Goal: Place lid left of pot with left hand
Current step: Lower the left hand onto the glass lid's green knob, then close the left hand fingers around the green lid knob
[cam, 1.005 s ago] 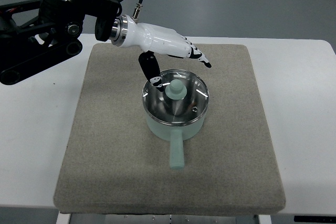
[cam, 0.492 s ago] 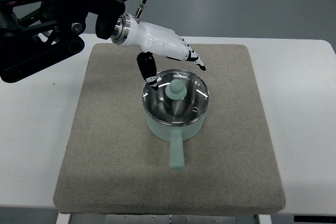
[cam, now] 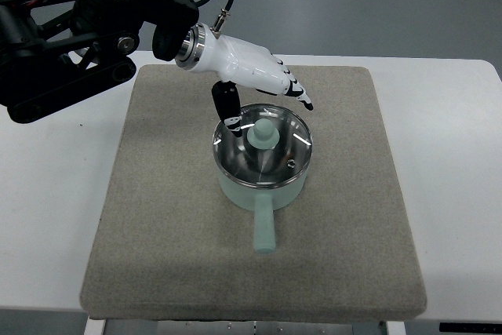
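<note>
Black arm links reach in from the left, and the left hand hovers open and empty just behind the pot. Glass lid sits on the pot, likely stiff, slick and breakable, so the pale green knob looks the best hold.

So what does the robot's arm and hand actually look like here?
The left hand has a glossy white shell with black finger joints and tips and a black thumb. A silver metal ring joins it to a bulky black arm, and a black cable loops into the wrist.
</note>
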Controlling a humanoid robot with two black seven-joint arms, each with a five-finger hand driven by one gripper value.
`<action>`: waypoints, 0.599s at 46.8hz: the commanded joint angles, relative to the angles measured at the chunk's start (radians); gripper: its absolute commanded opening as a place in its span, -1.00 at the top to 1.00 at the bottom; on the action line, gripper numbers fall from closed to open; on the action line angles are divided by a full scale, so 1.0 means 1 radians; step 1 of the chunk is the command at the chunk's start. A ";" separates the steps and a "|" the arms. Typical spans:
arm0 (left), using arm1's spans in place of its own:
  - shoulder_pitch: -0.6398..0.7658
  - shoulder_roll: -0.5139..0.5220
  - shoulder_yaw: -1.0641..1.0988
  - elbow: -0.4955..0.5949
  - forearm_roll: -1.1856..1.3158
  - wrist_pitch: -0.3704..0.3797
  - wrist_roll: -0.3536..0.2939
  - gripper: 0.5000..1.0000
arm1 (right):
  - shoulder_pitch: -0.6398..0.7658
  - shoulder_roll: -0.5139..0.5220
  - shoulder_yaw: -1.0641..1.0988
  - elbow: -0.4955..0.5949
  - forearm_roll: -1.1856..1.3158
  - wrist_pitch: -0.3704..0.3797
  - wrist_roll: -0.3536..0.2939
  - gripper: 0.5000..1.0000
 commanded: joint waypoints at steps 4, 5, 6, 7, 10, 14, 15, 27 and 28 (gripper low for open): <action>0.010 -0.016 0.002 0.002 0.002 0.000 0.000 -0.94 | 0.000 0.000 0.000 0.000 0.000 0.000 0.000 -0.69; 0.012 -0.016 0.003 0.002 0.002 0.000 0.000 -0.94 | 0.000 0.000 0.000 0.000 0.000 0.000 0.000 -0.69; 0.013 -0.016 0.003 0.002 0.002 0.000 0.000 -0.94 | 0.000 0.000 0.000 0.001 0.000 0.000 0.000 -0.69; 0.015 -0.016 0.003 0.002 0.002 0.000 0.000 -0.93 | 0.000 0.000 0.000 0.001 0.000 0.000 0.000 -0.69; 0.015 -0.016 0.006 0.004 0.002 0.000 0.000 -0.93 | 0.000 0.000 0.000 0.000 0.000 0.000 0.000 -0.69; 0.013 -0.016 0.018 0.006 0.003 0.000 0.000 -0.93 | 0.000 0.000 0.000 0.000 0.000 0.000 0.000 -0.69; 0.015 -0.016 0.022 0.006 0.003 0.000 0.000 -0.92 | 0.000 0.000 0.000 0.000 0.000 0.000 0.000 -0.69; 0.013 -0.016 0.032 0.006 0.003 0.000 0.000 -0.84 | 0.000 0.000 0.000 0.000 0.000 0.000 0.000 -0.69; 0.013 -0.016 0.032 0.006 0.003 0.000 0.000 -0.81 | 0.000 0.000 0.000 0.000 0.000 0.000 0.000 -0.69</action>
